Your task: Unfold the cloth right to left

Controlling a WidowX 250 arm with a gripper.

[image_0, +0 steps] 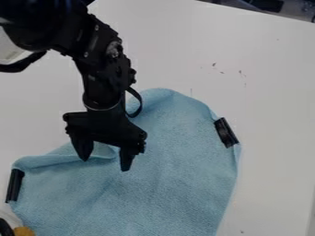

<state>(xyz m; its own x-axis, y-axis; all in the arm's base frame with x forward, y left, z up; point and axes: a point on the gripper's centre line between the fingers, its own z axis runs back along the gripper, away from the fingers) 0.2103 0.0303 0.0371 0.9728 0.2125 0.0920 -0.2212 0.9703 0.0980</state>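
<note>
Gripper (104, 164) spread wide, empty, over cloth (175, 184); black clips (226, 132) at edges, orange thing (25, 231) near

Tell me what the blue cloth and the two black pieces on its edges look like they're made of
The blue cloth looks like soft, matte microfiber or terry, going by its fine nubby texture and rounded folds. The right black piece and left black piece look like hard plastic, perhaps coated metal: both straight-edged, the right one with a faint sheen.
</note>
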